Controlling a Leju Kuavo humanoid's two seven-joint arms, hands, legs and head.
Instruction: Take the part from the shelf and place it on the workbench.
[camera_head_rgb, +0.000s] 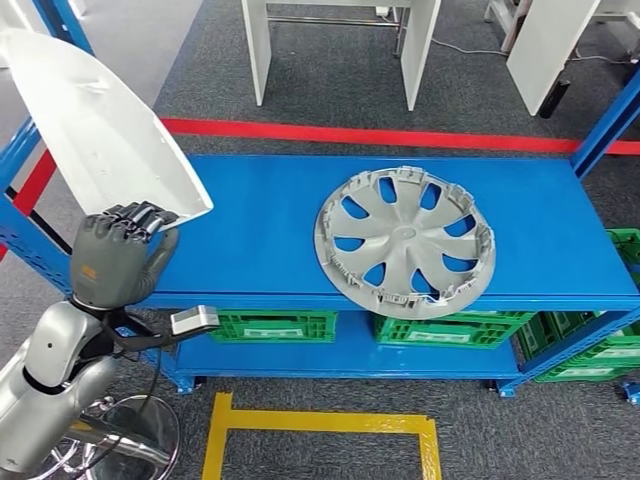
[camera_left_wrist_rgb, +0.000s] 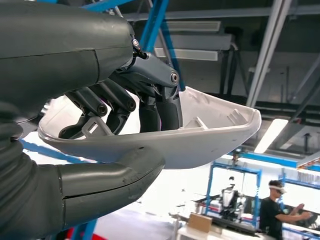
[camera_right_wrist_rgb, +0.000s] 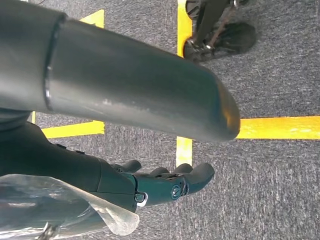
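At the far left of the head view, a white curved part (camera_head_rgb: 90, 125) is held up in the air by the left hand (camera_head_rgb: 121, 255), at the left end of the blue shelf (camera_head_rgb: 249, 225) and partly over it. The part's lower edge is clamped between the dark fingers (camera_head_rgb: 132, 215), laid over its inner face, and the thick grey thumb, pressed against its outer side. The same grasp is seen in the left wrist view, where the part (camera_left_wrist_rgb: 211, 132) is shown as a shallow white shell with the fingers (camera_left_wrist_rgb: 113, 102) curled inside it and the thumb underneath.

Further right on the shelf's top board, a grey wheel cover (camera_head_rgb: 405, 241) is laid flat, its near rim slightly overhanging the front edge. Green crates (camera_head_rgb: 275, 325) are stored on the level beneath. Yellow floor tape (camera_head_rgb: 324, 422) is marked on the grey carpet in front of the shelf.

In the right wrist view, the right hand (camera_right_wrist_rgb: 166, 182) is seen above the carpet and yellow tape, its fingers stretched out and nothing held in them.
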